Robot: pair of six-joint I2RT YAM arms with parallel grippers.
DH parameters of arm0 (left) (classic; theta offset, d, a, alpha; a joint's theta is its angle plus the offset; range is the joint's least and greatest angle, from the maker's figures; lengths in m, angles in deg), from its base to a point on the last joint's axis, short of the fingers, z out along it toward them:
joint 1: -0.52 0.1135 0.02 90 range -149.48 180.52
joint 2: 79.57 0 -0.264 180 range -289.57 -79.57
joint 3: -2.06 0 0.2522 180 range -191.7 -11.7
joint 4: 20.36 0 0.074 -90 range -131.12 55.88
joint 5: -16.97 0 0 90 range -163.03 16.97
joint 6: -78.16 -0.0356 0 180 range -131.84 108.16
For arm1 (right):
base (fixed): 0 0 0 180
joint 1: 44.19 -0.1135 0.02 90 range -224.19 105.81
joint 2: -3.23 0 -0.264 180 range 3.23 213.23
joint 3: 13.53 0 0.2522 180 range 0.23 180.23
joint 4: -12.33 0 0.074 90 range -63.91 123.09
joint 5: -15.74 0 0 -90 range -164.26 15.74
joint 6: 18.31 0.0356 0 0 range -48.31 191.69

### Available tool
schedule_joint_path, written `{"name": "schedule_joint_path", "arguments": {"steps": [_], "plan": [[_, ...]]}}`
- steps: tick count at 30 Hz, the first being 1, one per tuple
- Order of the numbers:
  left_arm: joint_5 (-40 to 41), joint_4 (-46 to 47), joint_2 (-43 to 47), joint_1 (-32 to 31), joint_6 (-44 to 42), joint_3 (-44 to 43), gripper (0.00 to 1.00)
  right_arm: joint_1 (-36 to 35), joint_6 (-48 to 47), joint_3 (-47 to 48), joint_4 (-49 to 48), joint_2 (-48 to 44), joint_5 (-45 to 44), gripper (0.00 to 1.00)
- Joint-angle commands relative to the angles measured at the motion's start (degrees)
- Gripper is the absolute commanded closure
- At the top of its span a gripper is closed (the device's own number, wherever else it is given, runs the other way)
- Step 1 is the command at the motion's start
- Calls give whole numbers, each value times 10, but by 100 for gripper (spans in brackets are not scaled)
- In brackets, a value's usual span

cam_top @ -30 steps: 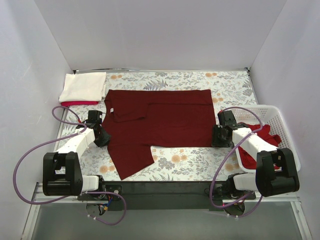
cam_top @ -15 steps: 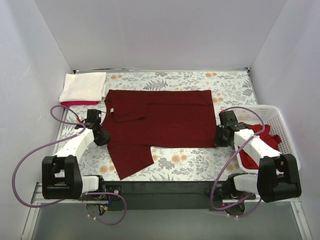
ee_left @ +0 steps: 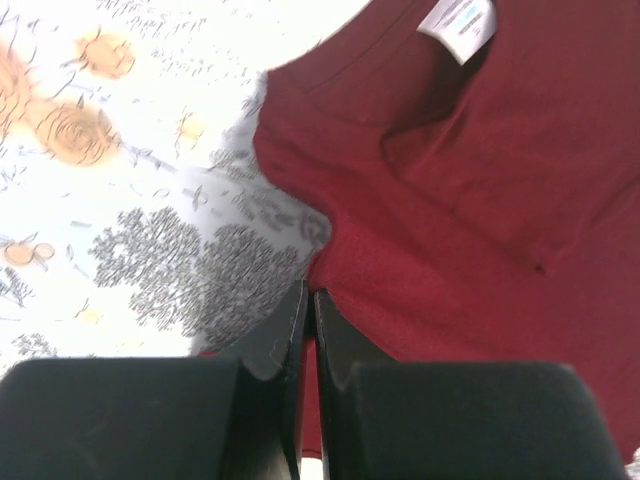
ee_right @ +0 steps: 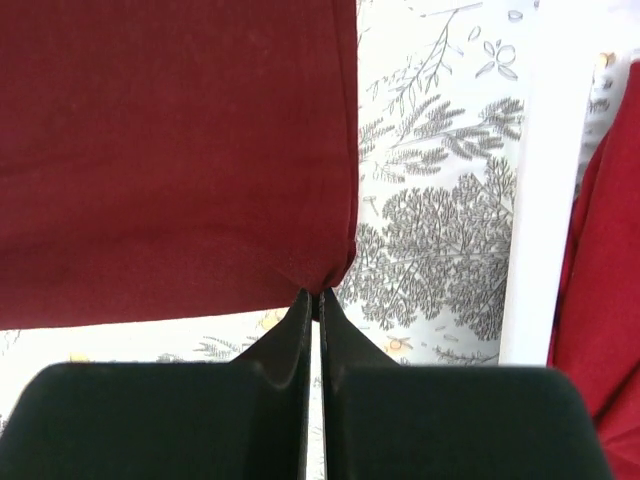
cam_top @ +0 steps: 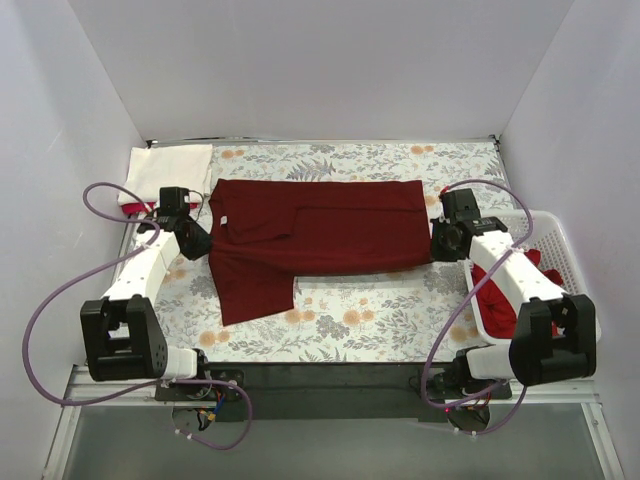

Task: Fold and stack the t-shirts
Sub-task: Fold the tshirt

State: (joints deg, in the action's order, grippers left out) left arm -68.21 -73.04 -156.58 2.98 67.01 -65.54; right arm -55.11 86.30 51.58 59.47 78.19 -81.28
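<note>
Pinching opposite ends of the dark maroon cotton t-shirt (cam_top: 320, 230), both arms hold its near edge low over the floral tablecloth (cam_top: 380, 320). The left gripper (ee_left: 305, 300) has its jaws pressed together on the shirt's edge just below the collar and shoulder. The right gripper (ee_right: 312, 297) has its jaws closed on the puckered corner of the hem, close to the white plastic lattice basket (cam_top: 575, 270).

The shirt lies across the middle of the table, collar to the left. One loose flap trails toward the near edge.

The main risk, as I judge it, is the thin hold at the right corner. Only a small tuck of cloth sits between those jaws, so an uneven pull could slip it free and collapse the fold. The trailing flap may also drag and crease underneath. The right arm could knock the basket holding more red shirts (cam_top: 500, 305). The left arm works near the folded cream-white t-shirt (cam_top: 165, 172).
</note>
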Motion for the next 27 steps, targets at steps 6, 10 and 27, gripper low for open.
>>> {"name": "schedule_joint_path", "arguments": {"steps": [6,10,27], "plan": [[-11,15,-98,16,5,-114,100,20,-27,111,4,98,-1,99],[-12,21,-146,16,10,-151,100,25,-33,153,-1,140,-6,99],[-14,75,-263,17,0,-173,100,27,-43,210,-53,267,-12,99]]}}
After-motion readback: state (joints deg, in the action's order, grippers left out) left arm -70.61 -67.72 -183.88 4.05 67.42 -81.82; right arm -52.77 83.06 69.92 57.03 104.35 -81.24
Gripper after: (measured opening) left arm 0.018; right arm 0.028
